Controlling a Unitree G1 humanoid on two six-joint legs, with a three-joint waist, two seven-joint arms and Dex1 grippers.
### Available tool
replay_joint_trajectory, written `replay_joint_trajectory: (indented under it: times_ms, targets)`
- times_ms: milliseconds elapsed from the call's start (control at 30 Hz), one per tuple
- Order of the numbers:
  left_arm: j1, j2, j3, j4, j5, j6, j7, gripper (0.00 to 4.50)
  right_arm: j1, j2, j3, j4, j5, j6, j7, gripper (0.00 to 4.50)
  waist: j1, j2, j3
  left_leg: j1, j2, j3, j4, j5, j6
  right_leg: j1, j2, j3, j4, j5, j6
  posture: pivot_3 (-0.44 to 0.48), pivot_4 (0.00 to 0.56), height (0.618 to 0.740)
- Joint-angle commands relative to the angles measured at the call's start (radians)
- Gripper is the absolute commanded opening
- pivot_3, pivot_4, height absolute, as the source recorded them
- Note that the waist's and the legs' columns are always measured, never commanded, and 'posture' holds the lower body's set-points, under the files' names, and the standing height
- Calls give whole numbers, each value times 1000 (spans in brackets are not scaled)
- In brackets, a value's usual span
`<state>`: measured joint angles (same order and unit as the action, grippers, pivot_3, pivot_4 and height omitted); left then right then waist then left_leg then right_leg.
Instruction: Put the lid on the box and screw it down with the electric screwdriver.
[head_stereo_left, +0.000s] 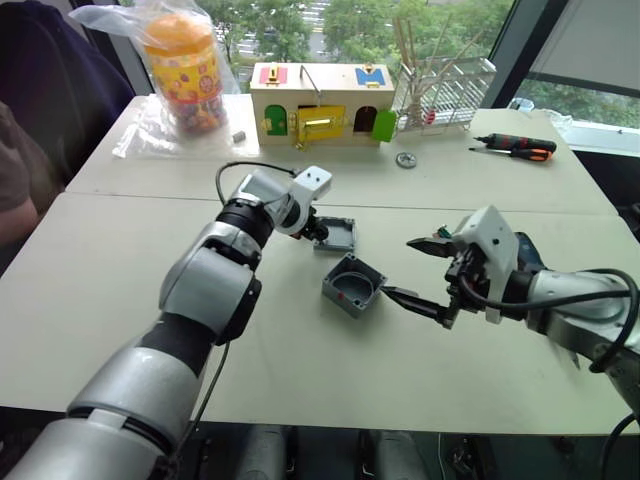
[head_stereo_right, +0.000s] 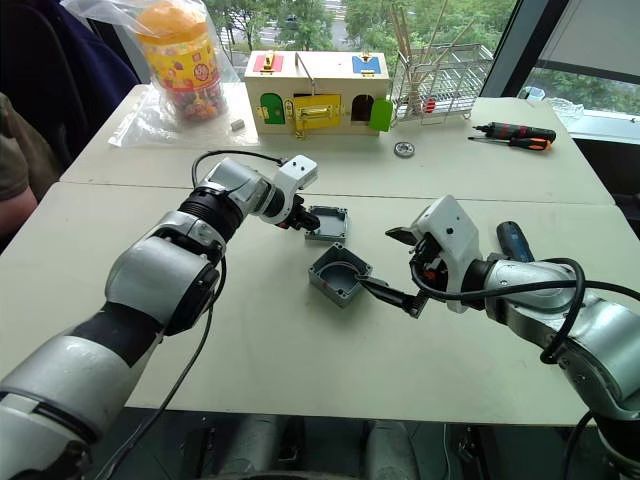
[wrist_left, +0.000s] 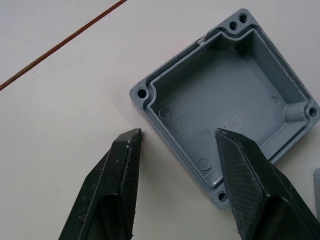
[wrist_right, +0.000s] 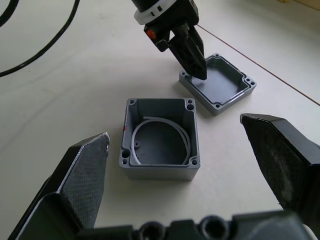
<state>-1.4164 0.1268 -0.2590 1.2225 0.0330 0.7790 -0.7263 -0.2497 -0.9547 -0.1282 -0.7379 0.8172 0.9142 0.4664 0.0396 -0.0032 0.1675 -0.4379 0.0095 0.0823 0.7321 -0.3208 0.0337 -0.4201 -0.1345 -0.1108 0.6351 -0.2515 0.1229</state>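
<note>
Pale tabletop (head_stereo_left: 300, 370) by a window carries the workpieces near its centre. Box (head_stereo_left: 352, 284): grey, open side up, a thin white ring lying loose inside, a small red mark on one outer wall. Lid (head_stereo_left: 336, 233): just beyond the box and apart from it, lying hollow side up with its screw holes showing at the corners. Left gripper (wrist_left: 176, 139): the arm extends forward across the table, wrist bent down, fingers spread and straddling one edge of the lid, one finger (wrist_left: 250, 180) over the lid's hollow and the other outside the rim above the bare table; whether either tip touches the plastic cannot be told. Right gripper (head_stereo_left: 412, 270): the forearm comes in low from the robot's right, fingers wide apart and pointed at the box, the lower tip still well above the table and short of it. Electric screwdriver (head_stereo_right: 516, 241): dark blue, lying on the table beyond the right forearm and partly hidden by it. Farther back stand a wooden box with coloured doors (head_stereo_left: 320, 102), a candy jar in a clear bag (head_stereo_left: 183, 70), a wire rack (head_stereo_left: 445, 90), and a black-and-orange hand screwdriver (head_stereo_left: 515, 146).
</note>
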Motion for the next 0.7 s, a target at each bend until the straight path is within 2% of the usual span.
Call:
replay_joint_trajectory:
  times_ms: [33,67,100,300,400,533,700]
  targets:
    - [-10,-9,12,11,23,-5,6,650,5,9,-40,-25,-4,2,-9,4500,1,0,0,0,0,0,0,0,0,0,0,0,0,0,0,0,150,706]
    - [-9,-11,17,12,24,-4,8,142,6,11,-42,-24,-4,3,-10,4500,1,0,0,0,0,0,0,0,0,0,0,0,0,0,0,0,150,706]
    - [-9,-14,25,13,23,-2,14,65,8,13,-44,-21,-5,4,-10,4500,0,0,0,0,0,0,0,0,0,0,0,0,0,0,0,0,150,706]
    - [-7,-18,95,0,0,-15,64,65,5,120,-117,49,76,17,-44,4500,2,0,0,0,0,0,1,0,0,1,0,0,0,0,0,0,150,706]
    - [16,20,204,-113,-67,-180,119,65,-52,262,-182,149,197,33,-157,4500,-2,0,0,1,1,-2,1,0,0,0,0,0,2,0,0,0,150,706]
    - [100,28,347,-334,-177,-347,164,65,-156,388,-174,257,255,49,-263,4500,-4,0,0,0,2,-2,0,0,0,-4,-1,1,5,0,0,0,150,706]
    - [260,1,301,-634,-154,-449,199,65,-295,523,-168,432,276,54,-370,4500,-1,1,-1,1,1,0,0,0,-1,-3,-1,1,7,0,0,0,150,706]
